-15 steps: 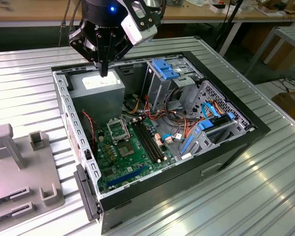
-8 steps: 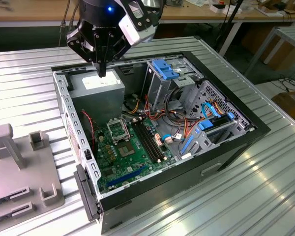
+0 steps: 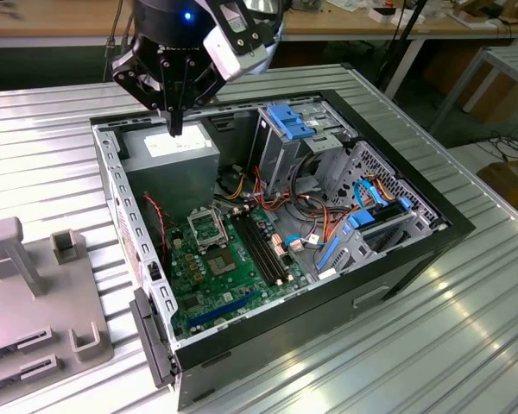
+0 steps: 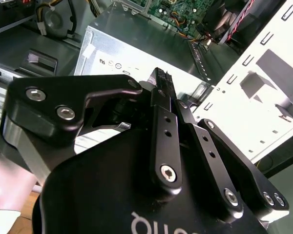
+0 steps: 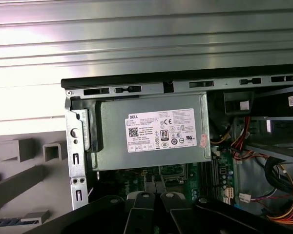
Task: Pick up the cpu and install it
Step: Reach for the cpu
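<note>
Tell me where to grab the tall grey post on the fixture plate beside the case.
Likely near its top: come straight down on the tall grey post, gripping across its flat sides. It stands upright on the fixture plate, apart from the smaller brackets, with nothing above it.

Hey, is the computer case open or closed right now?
Open. The computer case has no side panel on; the motherboard and power supply lie exposed.

place: robotics lab / electronics workshop
surface: ribbed aluminium worktable (image 3: 466,328)
on it: opened PC case (image 3: 414,250), grey jig blocks (image 3: 34,285)
background: wooden benches (image 3: 52,17), cardboard box (image 3: 514,181), floor cables (image 3: 501,142)
</note>
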